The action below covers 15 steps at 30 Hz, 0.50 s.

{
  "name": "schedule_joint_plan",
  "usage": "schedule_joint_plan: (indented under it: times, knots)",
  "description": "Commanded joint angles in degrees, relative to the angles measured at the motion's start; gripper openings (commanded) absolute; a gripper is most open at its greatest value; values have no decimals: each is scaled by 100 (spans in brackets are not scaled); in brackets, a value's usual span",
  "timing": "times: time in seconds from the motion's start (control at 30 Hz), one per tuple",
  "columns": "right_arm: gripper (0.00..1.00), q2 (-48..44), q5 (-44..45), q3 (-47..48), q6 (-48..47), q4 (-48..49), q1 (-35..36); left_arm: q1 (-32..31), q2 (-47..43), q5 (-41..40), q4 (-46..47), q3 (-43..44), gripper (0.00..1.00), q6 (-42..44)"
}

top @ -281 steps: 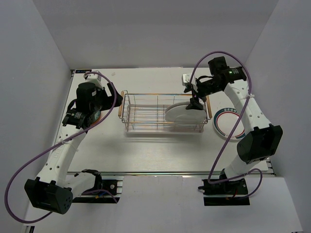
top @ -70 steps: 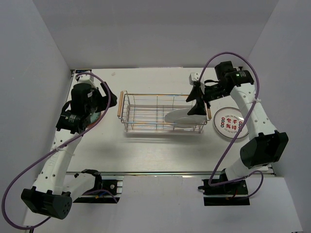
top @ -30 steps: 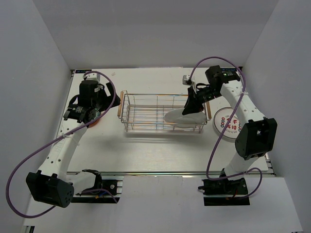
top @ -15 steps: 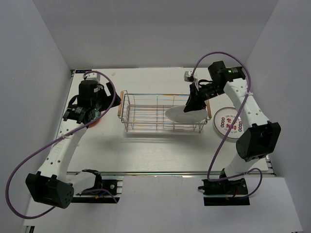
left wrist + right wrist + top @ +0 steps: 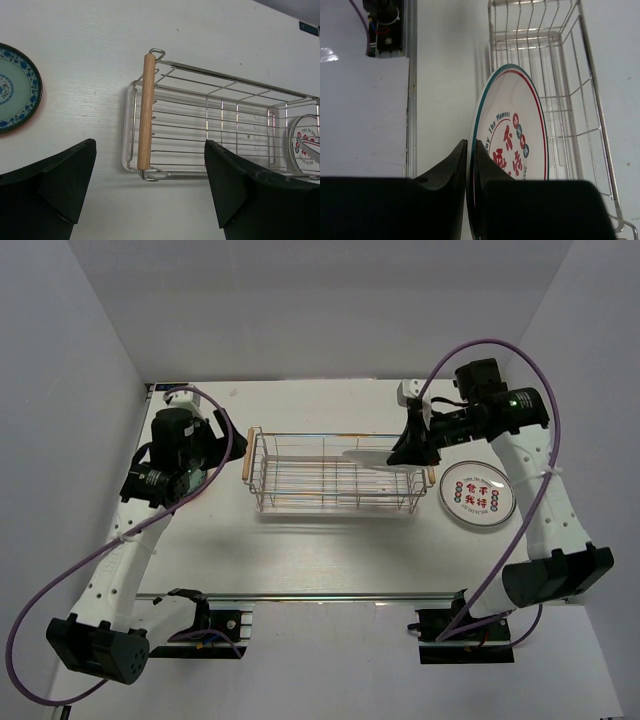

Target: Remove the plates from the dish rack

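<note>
The chrome wire dish rack (image 5: 320, 472) with wooden handles stands mid-table. My right gripper (image 5: 410, 447) is shut on the rim of a white plate (image 5: 378, 460), which hangs edge-on over the rack's right end. The right wrist view shows that plate (image 5: 515, 130) with a green and red rim and red characters, pinched between the fingers of the gripper (image 5: 471, 145), above the rack (image 5: 545, 50). A matching plate (image 5: 478, 493) lies flat on the table right of the rack. My left gripper (image 5: 218, 445) hovers open left of the rack; its view shows the gripper (image 5: 150, 145) over the left handle (image 5: 146, 111).
A green plate with a blue pattern and an orange edge (image 5: 15, 90) lies on the table left of the rack, under my left arm. White walls enclose the table on three sides. The arm bases and a metal rail (image 5: 340, 595) line the near edge.
The right gripper has lifted the white plate from leaning inside the rack's right end to hanging above it, and the arm has swung right. The left arm shifted slightly.
</note>
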Motion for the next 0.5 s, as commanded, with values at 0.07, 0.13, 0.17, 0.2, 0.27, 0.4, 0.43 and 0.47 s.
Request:
schedule_joint_plan:
  times: [0.07, 0.13, 0.17, 0.2, 0.27, 0.4, 0.43, 0.47]
  knots:
    - [0, -626, 412, -257, 1342, 1621, 51, -30, -465, 75, 186, -25, 98, 54]
    - [0, -872, 1368, -575, 2535, 3099, 42, -30, -500, 75, 212, -25, 98, 45]
    - [0, -951, 1914, -750, 2890, 3495, 77, -30, -517, 75, 221, -16, 98, 45]
    - [0, -943, 2372, -778, 3242, 4099, 68, -30, -526, 75, 212, 10, 98, 36]
    - [0, -882, 3673, -770, 3833, 4385, 60, -30, -544, 40, 221, 19, 98, 19]
    - [0, -628, 6270, -647, 4615, 4861, 68, -30, -570, -109, 308, 19, 98, -52]
    - [0, -540, 6714, -629, 4930, 4913, 60, -30, -570, -109, 335, 19, 98, -61]
    - [0, -504, 7249, -664, 5064, 4957, 51, -30, -570, -109, 396, 10, 98, -78]
